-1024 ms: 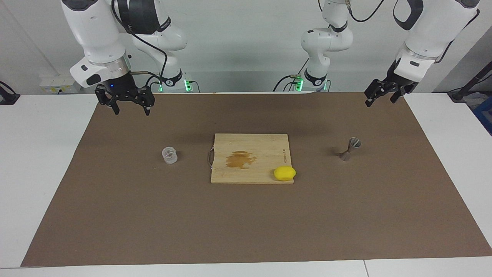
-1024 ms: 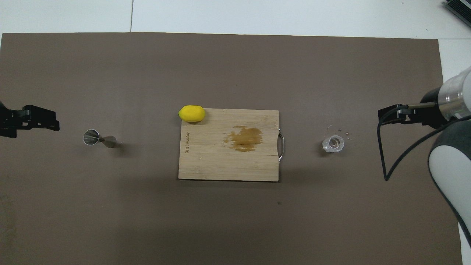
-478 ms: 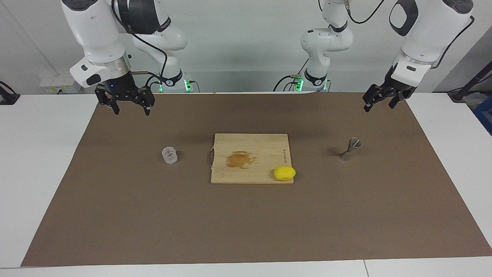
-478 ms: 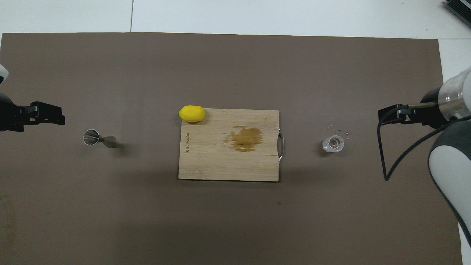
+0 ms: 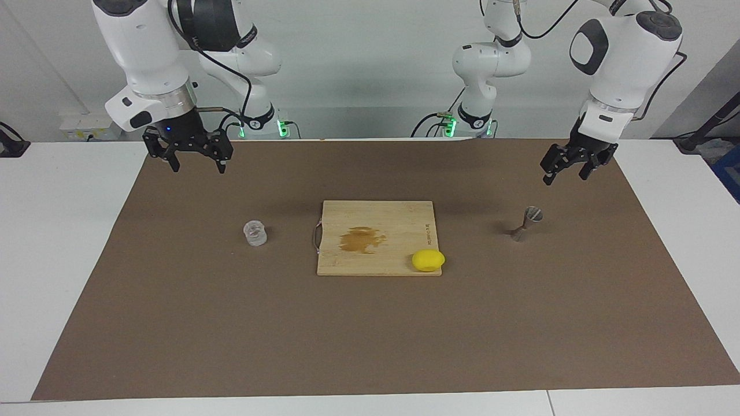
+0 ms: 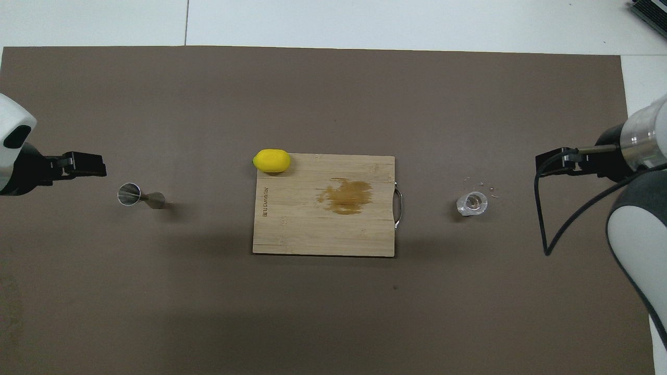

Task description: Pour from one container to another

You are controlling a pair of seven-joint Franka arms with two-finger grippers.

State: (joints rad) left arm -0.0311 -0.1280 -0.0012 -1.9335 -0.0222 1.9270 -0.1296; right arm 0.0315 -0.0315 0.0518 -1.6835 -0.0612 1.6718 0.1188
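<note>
The small clear textured glass cup (image 5: 255, 233) stands on the brown mat toward the right arm's end; it also shows in the overhead view (image 6: 472, 203). The silvery hourglass jigger (image 5: 527, 222) stands upright on the mat toward the left arm's end, and shows in the overhead view (image 6: 139, 196). My left gripper (image 5: 563, 175) hangs open and empty in the air over the mat close to the jigger, apart from it (image 6: 96, 165). My right gripper (image 5: 197, 166) is open and empty, raised over the mat's edge by the robots, well apart from the cup (image 6: 544, 161).
A wooden cutting board (image 5: 376, 216) with a brown stain lies at the mat's middle between cup and jigger. A yellow lemon (image 5: 428, 260) sits on its corner toward the left arm's end (image 6: 271, 160). A few droplets lie beside the cup.
My left gripper has come down and moved in over the mat toward the jigger. The right arm, cup, jigger, board and lemon have not moved.
</note>
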